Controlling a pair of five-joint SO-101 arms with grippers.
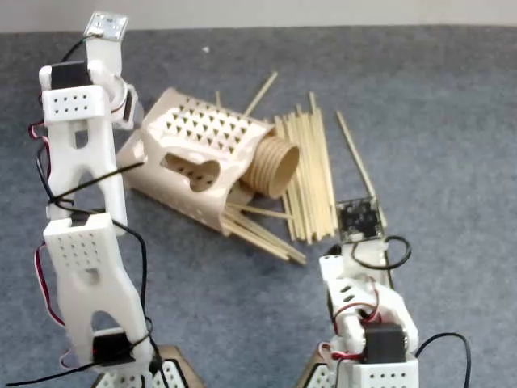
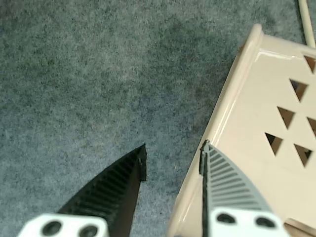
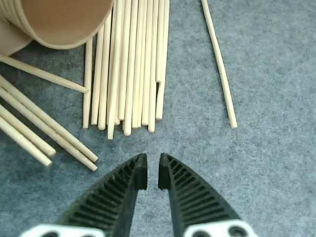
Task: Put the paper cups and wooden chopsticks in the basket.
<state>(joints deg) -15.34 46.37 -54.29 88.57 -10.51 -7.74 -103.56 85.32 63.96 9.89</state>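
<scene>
Fingers of the left gripper (image 2: 173,158) stand apart, the pale one at the wall of the basket (image 2: 261,98); touching or not, I cannot tell. The basket lies tipped on its side. Fingers of the right gripper (image 3: 152,170) are nearly together with a thin slit between, holding nothing, over carpet (image 3: 276,148) just short of the wooden chopsticks (image 3: 128,64). The paper cups (image 1: 275,166), nested, lie at the basket's mouth. One stray chopstick (image 3: 219,69) lies apart from the bundle. My read: sticks light, stiff, smooth, apt to roll; I'd pinch across mid-length. Cups light, crushable; I'd take the rim wall gently
</scene>
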